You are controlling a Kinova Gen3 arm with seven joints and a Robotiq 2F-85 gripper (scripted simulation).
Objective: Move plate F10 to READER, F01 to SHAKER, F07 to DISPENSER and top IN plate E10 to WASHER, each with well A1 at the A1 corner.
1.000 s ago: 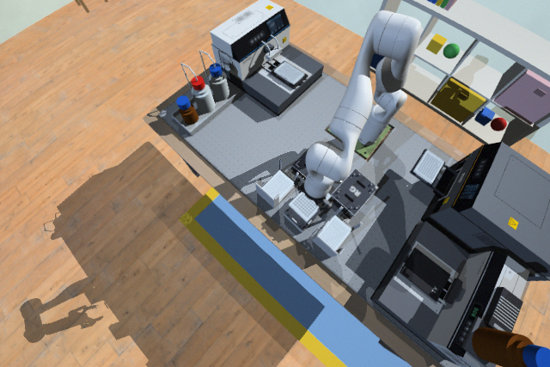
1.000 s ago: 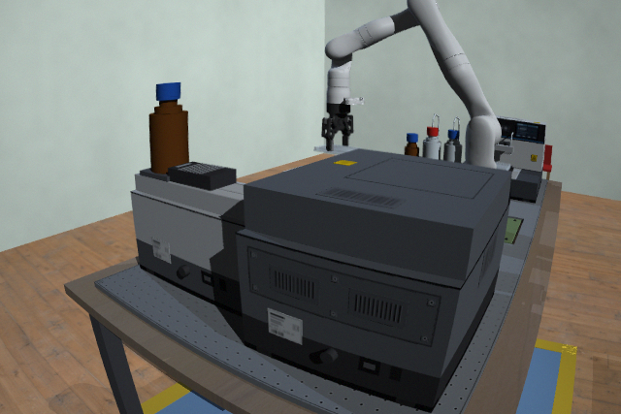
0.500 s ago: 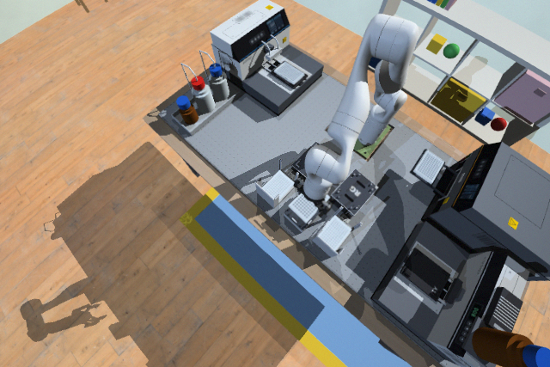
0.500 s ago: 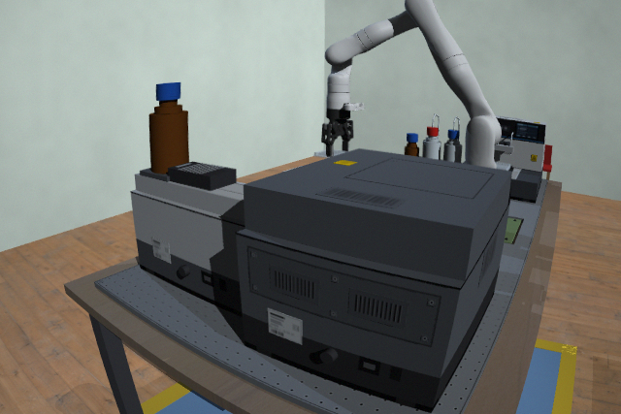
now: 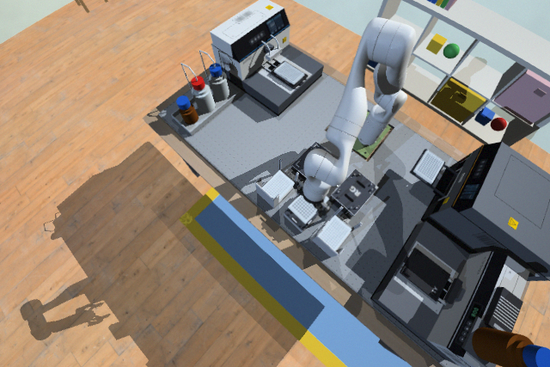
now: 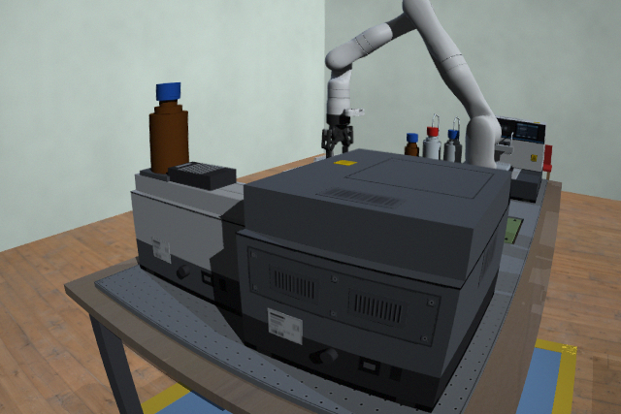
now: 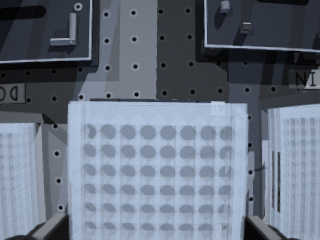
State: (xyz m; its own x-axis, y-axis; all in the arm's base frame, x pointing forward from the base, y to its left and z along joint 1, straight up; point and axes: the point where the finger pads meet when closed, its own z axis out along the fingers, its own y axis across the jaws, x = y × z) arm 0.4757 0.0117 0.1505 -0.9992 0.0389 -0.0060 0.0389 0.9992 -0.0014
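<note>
Fingers spread wide, grasping the plate (image 7: 157, 170) by its sides, low over the counter between DONE rack (image 5: 263, 192) and IN rack (image 5: 320, 243); best lower it level and straight, releasing only once seated.
</note>
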